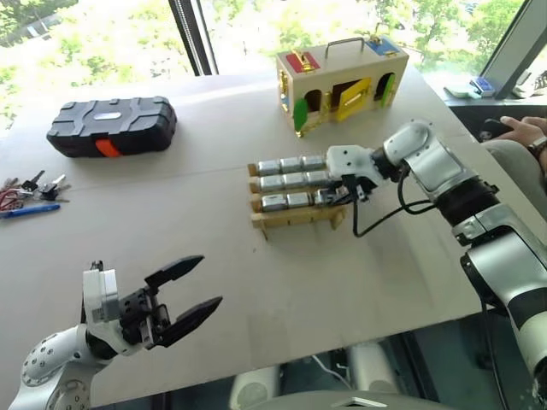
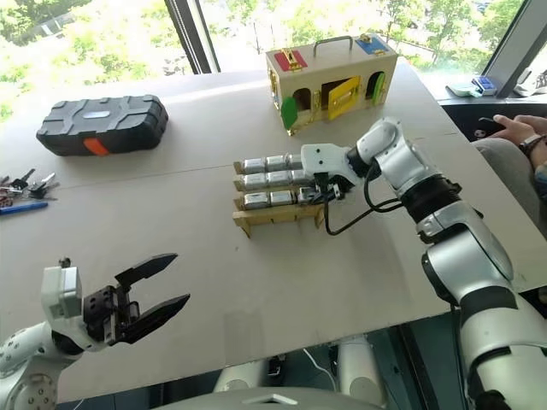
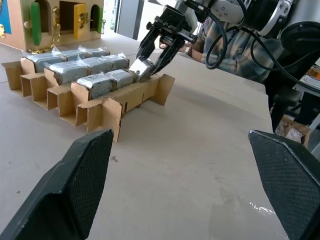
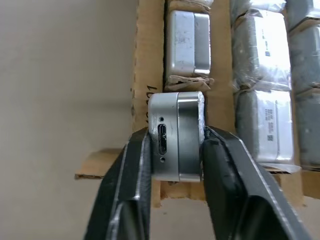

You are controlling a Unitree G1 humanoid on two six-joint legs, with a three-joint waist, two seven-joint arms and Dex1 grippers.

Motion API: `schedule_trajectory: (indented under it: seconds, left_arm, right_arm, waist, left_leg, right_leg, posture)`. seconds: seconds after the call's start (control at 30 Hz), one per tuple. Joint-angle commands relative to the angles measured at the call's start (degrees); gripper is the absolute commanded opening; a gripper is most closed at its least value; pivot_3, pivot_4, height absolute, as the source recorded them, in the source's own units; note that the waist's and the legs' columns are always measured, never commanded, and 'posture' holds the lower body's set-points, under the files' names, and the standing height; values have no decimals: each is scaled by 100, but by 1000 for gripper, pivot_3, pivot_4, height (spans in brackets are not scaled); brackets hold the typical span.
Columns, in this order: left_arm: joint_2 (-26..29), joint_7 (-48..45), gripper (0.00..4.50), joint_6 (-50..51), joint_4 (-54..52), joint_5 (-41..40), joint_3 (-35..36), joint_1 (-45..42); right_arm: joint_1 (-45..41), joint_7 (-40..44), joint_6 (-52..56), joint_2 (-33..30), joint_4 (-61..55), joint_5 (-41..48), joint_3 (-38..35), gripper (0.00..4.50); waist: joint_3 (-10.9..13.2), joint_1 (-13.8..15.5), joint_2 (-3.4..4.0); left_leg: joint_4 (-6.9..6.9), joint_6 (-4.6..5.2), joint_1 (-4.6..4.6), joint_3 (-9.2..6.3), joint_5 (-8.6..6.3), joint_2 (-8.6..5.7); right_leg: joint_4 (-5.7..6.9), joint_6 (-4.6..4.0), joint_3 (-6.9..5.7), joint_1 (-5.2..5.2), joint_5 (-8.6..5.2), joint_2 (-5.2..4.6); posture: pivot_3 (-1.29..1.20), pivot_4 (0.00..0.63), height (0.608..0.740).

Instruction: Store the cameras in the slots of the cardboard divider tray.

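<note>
Our right pincer point(image 1: 345, 193) reaches down at the right end of the cardboard divider tray point(image 1: 295, 220), which sits near the middle of the surface point(image 1: 214, 248), in front of the wooden box with coloured doors point(image 1: 342, 81) by the far edge. In the right wrist view the two black fingers point(image 4: 127, 185) flank a silver camera point(image 4: 177, 135) on both sides, touching or nearly touching it, over the end slot of the row nearest our body; we cannot tell whether they press it or have slackened. The other cameras point(image 1: 291, 165) fill the two rows toward the far edge, lying side by side in the slots, and the nearest row already holds two more. Our left pincer point(image 1: 190, 292) hangs above the near left part of the surface, well apart from the tray, its fingers spread wide with nothing between them. A black plastic case point(image 1: 111, 125) lies toward the far left corner, and a bunch of keys point(image 1: 30, 190) rests by the left edge. A person's hand point(image 1: 521, 130) shows beyond the right edge.
</note>
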Motion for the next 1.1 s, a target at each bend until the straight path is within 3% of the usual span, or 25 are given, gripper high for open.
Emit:
schedule_trajectory:
  seconds: [0.03, 0.07, 0.23, 0.3, 0.43, 0.7, 1.1]
  left_arm:
    - [-28, 84, 4500, -107, -231, -59, 86, 28]
    - [-33, 104, 4500, -126, -223, -39, 76, 6]
    - [-15, 431, 4500, 72, -146, -169, 71, -298]
    - [19, 472, 4500, 122, -98, -158, 22, -412]
    - [122, 432, 4500, 238, 100, -104, -157, -785]
    - [216, 251, 4500, 310, 505, -32, -406, -1374]
    - [178, 235, 4500, 264, 383, -49, -244, -1174]
  right_arm:
    - [10, -336, 189, -31, -456, 239, -606, 3596]
    - [85, -396, 328, -83, -763, 350, -769, 3999]
    - [1396, -1239, 1560, -661, -3800, 873, -1930, 3999]
    - [1966, -1714, 2268, -788, -4786, 1016, -2366, 4484]
    - [2972, -2657, 3578, -774, -6311, 1189, -2866, 4484]
    - [3078, -4047, 4024, 100, -6064, 1056, -2420, 4484]
    - [3021, -4467, 3290, 126, -5009, 663, -1777, 4484]
  waist:
    - [1, -1, 1]
    - [2, 3, 2]
    - [1, 103, 1]
    - [1, 111, 1]
    - [-1, 137, -2]
    - [-3, -13, -2]
    - [-6, -7, -8]
  left_leg:
    - [0, 0, -1, -2, 0, 0]
    - [0, 0, -4, -3, 0, 0]
    - [-3, 0, -13, -6, 0, -3]
    - [-4, -1, -12, -9, -1, -4]
    - [2, -1, -4, -4, -1, -3]
    - [3, -1, 4, -1, 0, 8]
    - [4, 0, 0, 29, 0, 3]
  right_leg:
    - [0, -7, 0, 0, 5, 0]
    - [0, -9, 0, -3, 6, 0]
    - [-6, -3, -11, -2, 1, -4]
    - [-6, 9, -8, -3, -5, -6]
    - [2, 10, -3, -1, -6, -5]
    - [6, 1, 1, -2, 0, 11]
    - [1, 2, 5, 0, 0, 8]
  posture:
    - [0, 150, 740]
    - [0, 150, 740]
    - [0, 150, 740]
    - [0, 150, 740]
    - [0, 150, 740]
    - [0, 150, 740]
    - [0, 150, 740]
